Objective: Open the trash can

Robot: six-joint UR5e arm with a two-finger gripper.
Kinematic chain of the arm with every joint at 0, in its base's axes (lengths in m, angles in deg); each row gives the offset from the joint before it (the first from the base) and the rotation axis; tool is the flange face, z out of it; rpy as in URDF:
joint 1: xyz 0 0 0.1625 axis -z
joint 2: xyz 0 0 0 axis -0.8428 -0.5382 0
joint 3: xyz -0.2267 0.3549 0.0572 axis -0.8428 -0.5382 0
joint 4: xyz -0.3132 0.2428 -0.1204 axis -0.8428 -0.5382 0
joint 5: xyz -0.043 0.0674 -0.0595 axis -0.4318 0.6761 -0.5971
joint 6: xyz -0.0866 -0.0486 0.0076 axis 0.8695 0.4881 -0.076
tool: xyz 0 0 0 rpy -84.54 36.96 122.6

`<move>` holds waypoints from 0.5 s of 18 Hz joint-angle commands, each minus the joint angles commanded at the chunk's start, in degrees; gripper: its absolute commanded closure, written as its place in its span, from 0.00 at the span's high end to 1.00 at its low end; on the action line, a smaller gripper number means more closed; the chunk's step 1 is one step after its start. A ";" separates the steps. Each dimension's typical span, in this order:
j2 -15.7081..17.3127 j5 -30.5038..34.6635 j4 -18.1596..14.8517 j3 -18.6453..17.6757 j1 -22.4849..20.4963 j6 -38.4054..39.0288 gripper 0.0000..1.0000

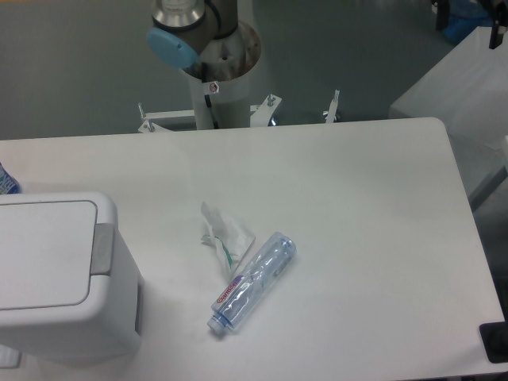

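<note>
The trash can (63, 278) is a boxy white bin with rounded corners at the table's front left. Its flat white lid (44, 252) lies shut, and the grey push-button strip (103, 248) runs along the lid's right edge. The arm's base and a joint with a blue cap (173, 46) show at the top, behind the table. The gripper's fingertips show at the top right corner.
A crumpled white wrapper (224, 236) and a clear plastic bottle (254, 282) lie on the white table (357, 206) right of the bin. The table's right edge is near x 600, with a dark object (495, 341) at the front right corner.
</note>
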 joint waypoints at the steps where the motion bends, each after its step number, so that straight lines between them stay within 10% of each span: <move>1: 0.00 0.00 0.00 0.00 0.00 0.00 1.00; 9: -0.96 0.09 0.09 0.00 9.56 19.29 1.00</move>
